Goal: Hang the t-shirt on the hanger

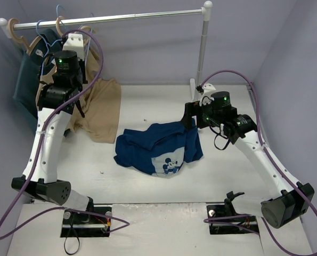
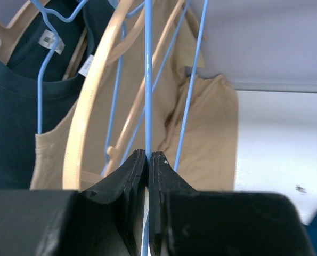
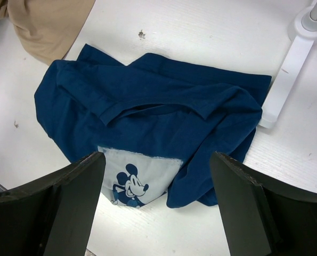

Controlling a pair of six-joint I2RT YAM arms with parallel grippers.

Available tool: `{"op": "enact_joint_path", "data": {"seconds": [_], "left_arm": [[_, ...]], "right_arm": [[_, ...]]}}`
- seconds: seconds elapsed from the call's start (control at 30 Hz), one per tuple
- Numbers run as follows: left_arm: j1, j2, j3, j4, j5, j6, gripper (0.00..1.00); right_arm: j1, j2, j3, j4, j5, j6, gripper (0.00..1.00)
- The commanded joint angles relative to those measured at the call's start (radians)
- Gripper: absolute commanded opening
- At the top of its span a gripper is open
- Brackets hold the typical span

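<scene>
The navy t-shirt [image 1: 158,146] lies crumpled on the white table, its pale Mickey print [image 3: 139,178] facing up. My right gripper [image 3: 157,160] hovers just above the t-shirt [image 3: 163,106] with its jaws wide apart and nothing between them; in the top view the right gripper [image 1: 193,121] is at the shirt's right edge. Up at the rack on the far left, my left gripper [image 2: 148,156] is shut on a thin wire of the light-blue hanger [image 2: 148,80], which runs straight up from between the fingers. The hanger's hook is not clear in these views.
A white rail [image 1: 110,18] on a post [image 1: 202,48] spans the back; the post's foot [image 3: 286,80] sits right of the shirt. A tan garment [image 1: 102,106] and a dark teal garment [image 1: 25,80] hang from thick wooden hangers [image 2: 89,122] around my left gripper.
</scene>
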Motion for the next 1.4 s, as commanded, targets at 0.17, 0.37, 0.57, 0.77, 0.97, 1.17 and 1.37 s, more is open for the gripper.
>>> {"op": "enact_joint_path", "data": {"seconds": [0.17,0.37,0.57,0.77,0.97,1.17,1.37], "left_arm": [[-0.030,-0.176,-0.214,0.062,0.155,-0.076,0.00],[-0.062,-0.294,-0.371,0.083,0.222,-0.070,0.00],[-0.144,-0.403,-0.578,0.119,0.328,-0.056,0.00],[-0.400,-0.490,-0.820,0.148,0.289,-0.045,0.00],[-0.548,-0.541,-0.941,0.131,0.242,-0.051,0.00],[-0.597,-0.587,-1.003,0.108,0.184,-0.076,0.00],[-0.600,-0.643,-1.044,0.076,0.152,-0.090,0.00]], "right_arm": [[0.009,-0.006,0.022,0.053,-0.019,0.011,0.82],[0.011,-0.007,0.006,0.048,-0.007,0.016,0.81],[0.009,0.001,-0.034,0.028,0.093,0.042,0.78],[0.009,0.034,-0.102,0.019,0.164,0.102,0.48],[0.009,0.091,-0.160,0.040,0.196,0.152,0.40],[0.009,0.191,-0.180,0.102,0.182,0.165,0.38],[0.009,0.290,-0.175,0.181,0.176,0.172,0.40]]}}
